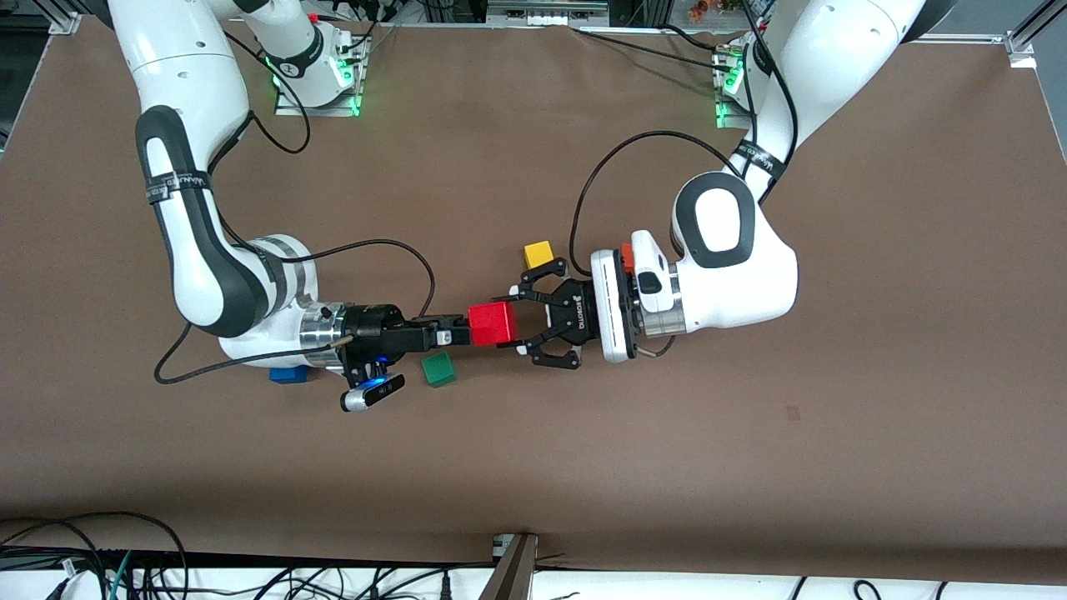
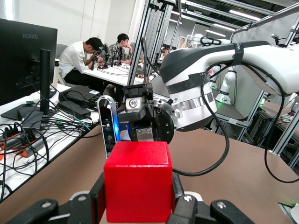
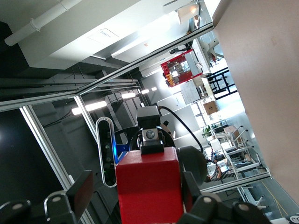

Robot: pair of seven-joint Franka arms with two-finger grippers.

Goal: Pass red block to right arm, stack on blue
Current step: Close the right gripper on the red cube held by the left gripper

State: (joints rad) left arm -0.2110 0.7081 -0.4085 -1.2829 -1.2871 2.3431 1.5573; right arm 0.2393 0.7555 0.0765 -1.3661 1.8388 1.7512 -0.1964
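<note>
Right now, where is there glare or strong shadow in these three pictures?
Front view: even light, with only soft shadows on the table. Left wrist view: the red block is evenly lit, without glare. Right wrist view: the ceiling is washed out white around its lights, while the frame below it stays dark.

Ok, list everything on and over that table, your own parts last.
red block: one, bright red, up in the air over the table's middle, clamped in the left pincer.
yellow block: one, yellow, on the table, farther from the front camera than the green block.
green block: one, green, on the table, nearer to the front camera than the yellow block.
blue block: one, blue, on the table, partly hidden under the right arm's wrist.
orange block: one, orange, mostly hidden by the left arm's wrist.
table: one, brown.
left pincer: one, black, shut on the red block.
right pincer: one, black, at the red block's free face, over the green block.
</note>
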